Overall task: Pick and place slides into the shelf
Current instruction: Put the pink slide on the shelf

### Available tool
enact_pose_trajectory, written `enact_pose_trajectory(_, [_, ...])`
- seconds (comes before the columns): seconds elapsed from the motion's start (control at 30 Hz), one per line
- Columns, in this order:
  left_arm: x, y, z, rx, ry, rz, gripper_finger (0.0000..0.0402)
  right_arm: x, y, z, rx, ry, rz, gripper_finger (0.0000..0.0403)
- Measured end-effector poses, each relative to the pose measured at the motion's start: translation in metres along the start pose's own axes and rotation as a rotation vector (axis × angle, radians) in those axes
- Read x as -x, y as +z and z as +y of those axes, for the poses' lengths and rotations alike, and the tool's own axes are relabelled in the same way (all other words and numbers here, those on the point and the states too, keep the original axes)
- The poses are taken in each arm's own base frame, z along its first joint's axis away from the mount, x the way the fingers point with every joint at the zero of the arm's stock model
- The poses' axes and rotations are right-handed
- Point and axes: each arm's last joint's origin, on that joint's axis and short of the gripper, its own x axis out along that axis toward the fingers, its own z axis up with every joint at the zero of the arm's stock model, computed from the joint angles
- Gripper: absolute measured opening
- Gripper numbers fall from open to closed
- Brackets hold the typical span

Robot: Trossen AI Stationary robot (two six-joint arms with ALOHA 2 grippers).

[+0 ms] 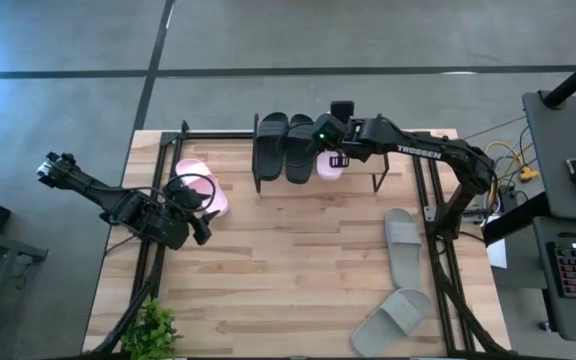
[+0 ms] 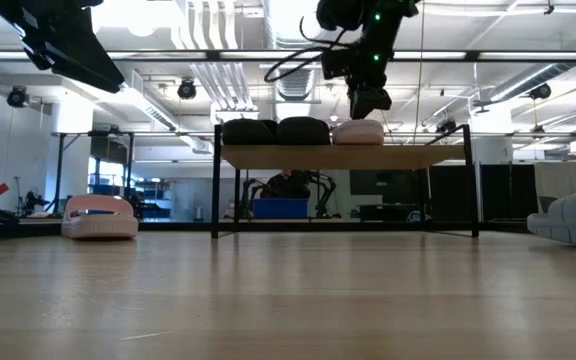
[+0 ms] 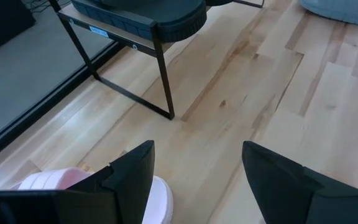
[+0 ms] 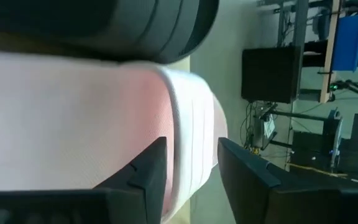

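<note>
Two black slides (image 1: pixel 285 146) and one pink slide (image 1: pixel 330 166) on shelf (image 1: pixel 393 146), right end effector (image 1: pixel 338 160) released over pink slide, second pink slide (image 1: pixel 196 186) and two grey slides (image 1: pixel 402 243) on tabletop (image 1: pixel 298 270), left end effector (image 1: pixel 204 215) released.

I see the wooden table (image 1: pixel 298 260) carrying the shelf (image 1: pixel 388 150) at upper centre, one pink slide (image 1: pixel 200 180) at left, two grey slides (image 1: pixel 404 245) at lower right, a small plant (image 1: pixel 150 330) at lower left.

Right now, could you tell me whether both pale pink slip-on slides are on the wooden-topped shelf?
No: one pale pink slide lies on the shelf; the other pink slide sits on the table near the left gripper.
</note>
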Motion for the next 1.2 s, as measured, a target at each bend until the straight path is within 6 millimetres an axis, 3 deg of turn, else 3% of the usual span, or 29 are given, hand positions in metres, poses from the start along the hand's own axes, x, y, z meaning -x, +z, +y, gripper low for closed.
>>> enact_pose_trajectory(0.3, [-0.002,-0.001,-0.002,-0.009,0.006,0.008,0.0228,0.037,0.005,0.009,-0.126,0.060,0.022,0.0136])
enact_pose_trajectory(0.7, [-0.008,-0.002,-0.005,-0.016,0.011,0.058,0.0228,0.150,0.027,0.071,-0.546,0.323,-0.145,0.0136])
enact_pose_trajectory(0.93, [-0.038,-0.006,0.012,-0.015,0.167,0.333,0.0228,0.188,0.026,0.093,-0.791,0.378,-0.182,0.0135])
enact_pose_trajectory(1.2, [-0.078,-0.005,0.031,-0.181,0.347,0.550,0.0228,0.213,0.022,0.119,-0.994,0.468,-0.173,0.0134])
